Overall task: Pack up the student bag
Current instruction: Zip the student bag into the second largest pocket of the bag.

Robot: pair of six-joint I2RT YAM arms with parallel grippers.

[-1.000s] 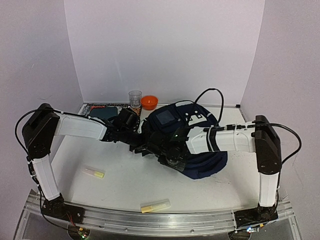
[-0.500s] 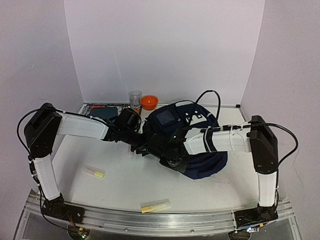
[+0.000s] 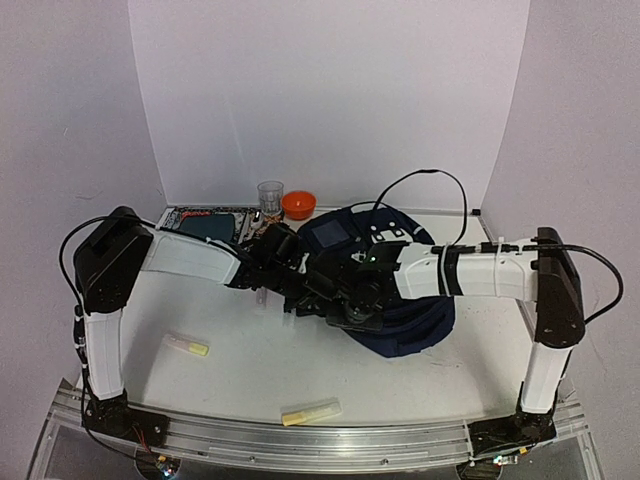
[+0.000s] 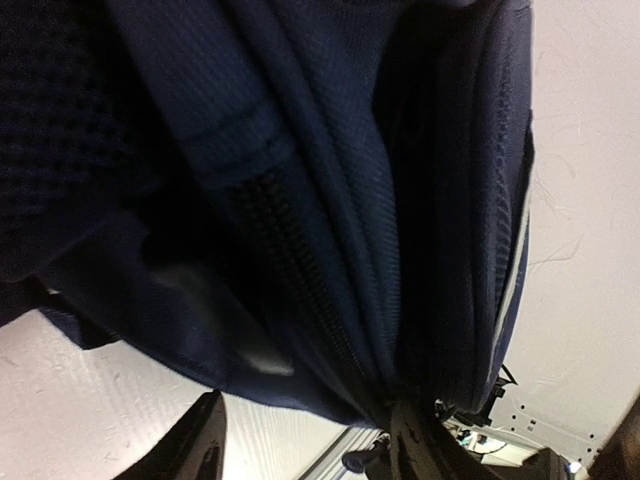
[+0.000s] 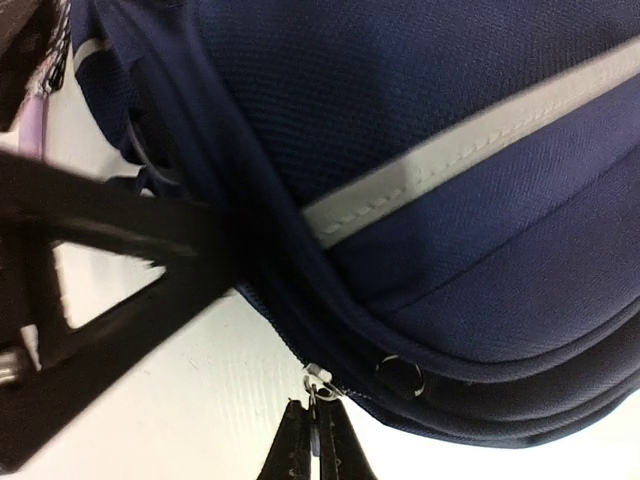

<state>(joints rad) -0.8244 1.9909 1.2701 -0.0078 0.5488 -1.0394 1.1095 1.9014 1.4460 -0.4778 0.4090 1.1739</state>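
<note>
**Arms shifted over the bag; zip pull pinched**

Since a second ago both arms have been moved. In the overhead view the left elbow has been carried right and slightly up, and the right elbow has been pushed out toward the right edge. The two wrists are still bunched at the centre of the frame, against the left flank of the bag [image 3: 415, 325].

The bag is laid on the table [image 3: 250, 350], just right of centre in the overhead view, with the right forearm stretched across it.

The right gripper [image 5: 316, 405] is seen at the bottom centre of its wrist view, clenched with the tips pressed together. The zip pull [image 5: 319, 380] is pinched at those tips, at the bag's lower seam. A small metal ring [image 5: 400, 378] is seen just right of the pull, and the white stripe [image 5: 450, 160] runs diagonally across the fabric above.

The left gripper [image 4: 308, 408] is released. Its fingers [image 4: 208, 445] are spread at the bottom of its wrist view, with the bag's zipped edge hanging between them. Bare table is visible beside the left-hand finger.

At the upper centre of the overhead view a cup [image 3: 270, 193] and an orange bowl [image 3: 298, 205] are set side by side at the back wall. Two yellow sticks are left apart on the near table, one at lower left [image 3: 188, 346] and one at bottom centre [image 3: 310, 412].
</note>
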